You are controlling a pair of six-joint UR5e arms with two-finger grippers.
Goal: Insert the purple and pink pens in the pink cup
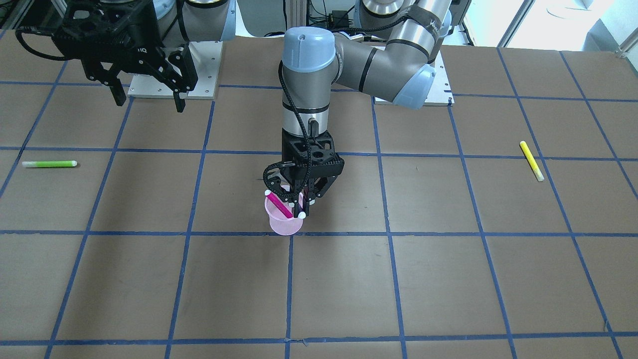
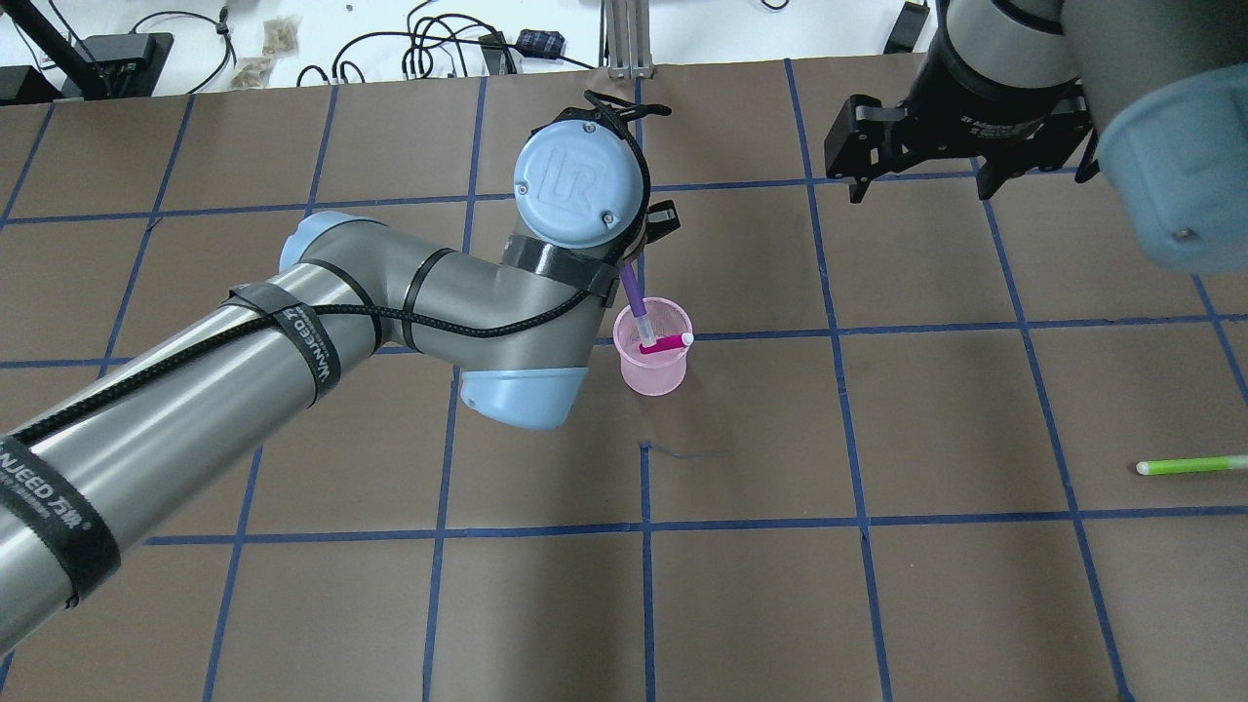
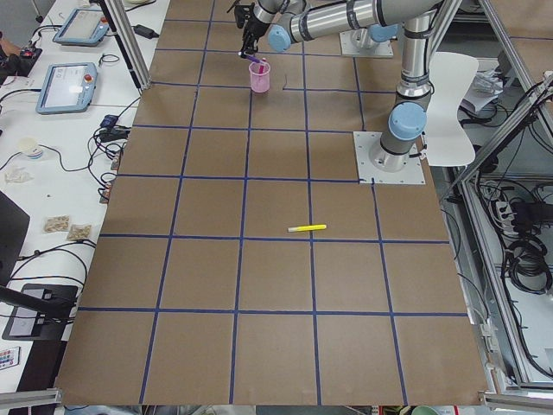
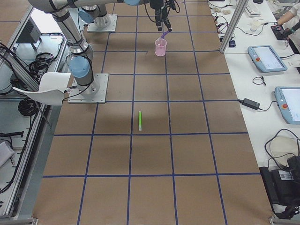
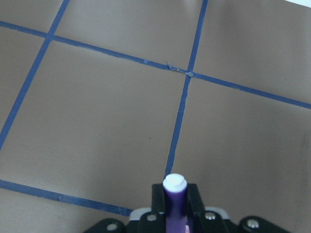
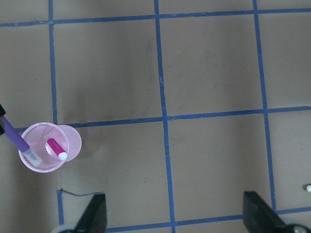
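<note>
The pink cup (image 2: 653, 375) stands upright near the middle of the table (image 2: 877, 604), right beside a crossing of the blue tape lines. The pink pen (image 2: 663, 342) is already in it, leaning across the inside with its white tip up at the rim. And here's the purple pen (image 2: 634, 292): it's tilted, its lower end is down inside the cup's mouth by the far rim, and its upper part is clamped between the fingers of the left gripper (image 1: 300, 202). That gripper hangs directly over the cup, pointing down, jaws closed on the purple pen; the wrist view shows the pen's white end cap poking up between the two fingers.

Over on the other side, the right gripper (image 2: 921, 180) sits up high, well apart from the cup, its jaws spread wide with nothing between them.

Farther out, a green pen (image 1: 49, 164) lies flat toward the robot's right end of the table, and a yellow pen (image 1: 531, 160) lies flat toward its left end.
</note>
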